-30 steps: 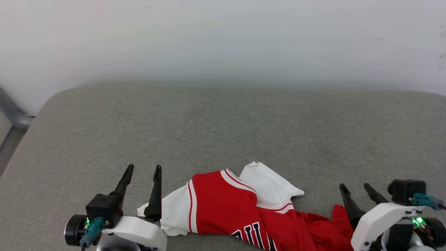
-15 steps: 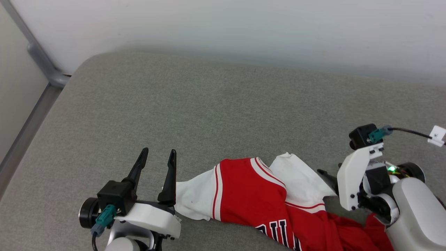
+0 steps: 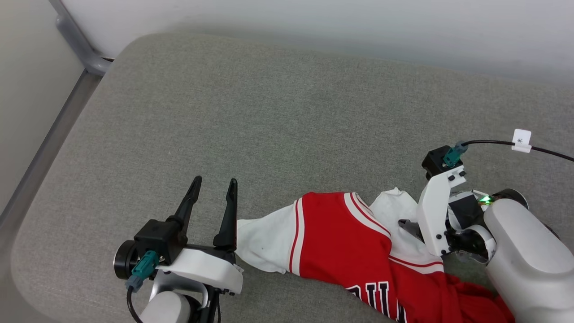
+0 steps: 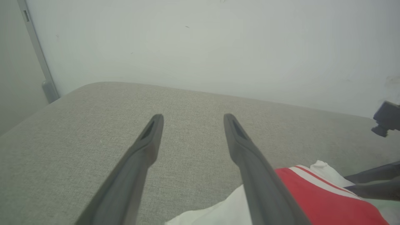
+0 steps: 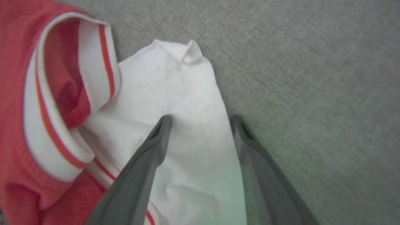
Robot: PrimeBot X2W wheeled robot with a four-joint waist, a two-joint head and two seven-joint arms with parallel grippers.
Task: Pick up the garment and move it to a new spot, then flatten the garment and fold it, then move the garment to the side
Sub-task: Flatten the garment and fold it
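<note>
The garment (image 3: 341, 237), a red jersey with white sleeves, striped trim and black lettering, lies crumpled at the cushion's near edge. Its lower part runs out of the head view. My left gripper (image 3: 214, 181) is open with nothing between its fingers, just left of the left white sleeve (image 3: 264, 242); in the left wrist view the gripper (image 4: 192, 117) points over bare cushion. My right gripper (image 5: 201, 120) is open and points down at the right white sleeve (image 5: 175, 93), one finger over the cloth and the other at the sleeve's edge. I cannot tell whether it touches.
The grey fabric cushion (image 3: 269, 112) stretches far ahead with room in the middle and back. A white wall rises behind it. A grey metal rail (image 3: 80, 49) runs past the cushion's left edge. A black cable with a white tag (image 3: 520, 139) trails from my right wrist.
The head camera has swung, shifting the whole picture. My right arm has lowered and come in over the right white sleeve, fingers turned downward. The left gripper stays open beside the left sleeve.
</note>
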